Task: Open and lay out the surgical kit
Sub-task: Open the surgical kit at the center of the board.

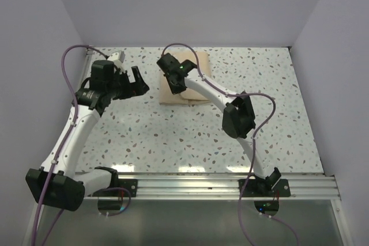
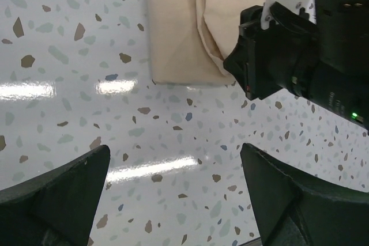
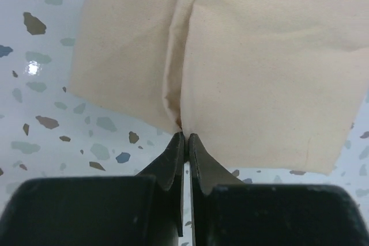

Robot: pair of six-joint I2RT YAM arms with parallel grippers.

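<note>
I count one folded beige cloth wrap [image 1: 170, 97] on one speckled terrazzo table [image 1: 173, 142]. There are two white-and-black arms: the left arm [image 1: 81, 136] is off to the wrap's left, and the right arm [image 1: 239, 116] reaches over the wrap from its near right. There are two grippers, one per arm: the left gripper [image 2: 174, 147] and the right gripper [image 3: 185, 139]. Two purple cables [image 1: 64, 70] run one on each side of the wrap. One metal rail [image 1: 190, 185] lies nearer than the wrap.

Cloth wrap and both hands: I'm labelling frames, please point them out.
cloth wrap [image 3: 259, 56], right wrist view, flat right panel.
right hand [image 3: 185, 136], right wrist view, between its closed fingertips.
left hand [image 2: 174, 148], left wrist view, midway between its open fingertips.
</note>
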